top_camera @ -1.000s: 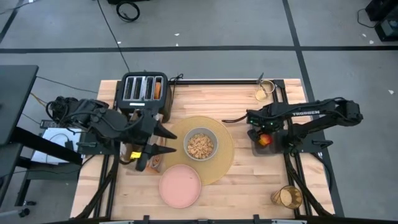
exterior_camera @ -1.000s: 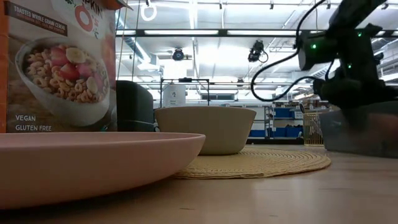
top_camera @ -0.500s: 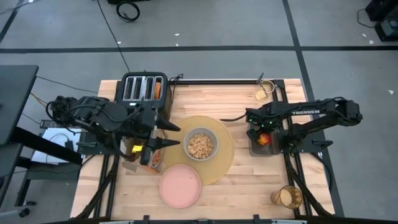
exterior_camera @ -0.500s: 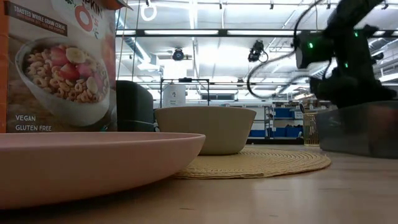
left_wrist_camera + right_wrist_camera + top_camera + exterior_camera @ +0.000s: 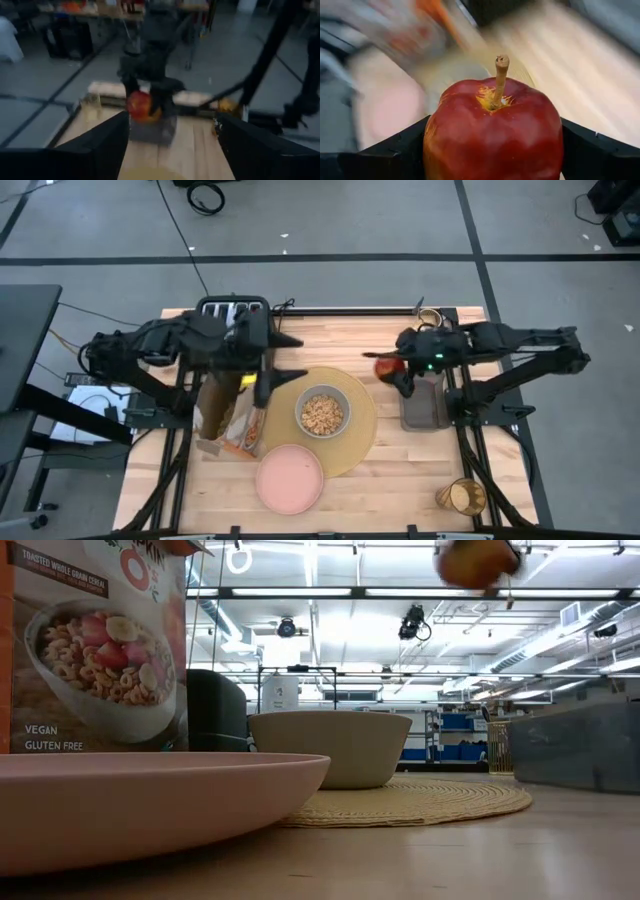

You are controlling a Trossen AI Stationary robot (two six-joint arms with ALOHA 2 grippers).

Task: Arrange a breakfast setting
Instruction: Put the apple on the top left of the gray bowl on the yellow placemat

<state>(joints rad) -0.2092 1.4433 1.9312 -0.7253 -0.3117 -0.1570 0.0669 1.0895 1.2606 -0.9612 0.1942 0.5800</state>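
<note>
Red apple (image 5: 492,132) clamped in the right gripper (image 5: 392,369) — above the table (image 5: 330,330).

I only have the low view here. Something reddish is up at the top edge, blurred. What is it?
Observer: A red apple, stem up, clamped between the right gripper's fingers.
Operator: Where over the table?
Observer: In the high view it is between the tan placemat and the grey tray.
Operator: The left gripper?
Observer: The left gripper is open, empty, near the toaster.
Operator: Anything in the bowl?
Observer: The bowl holds cereal.
</note>
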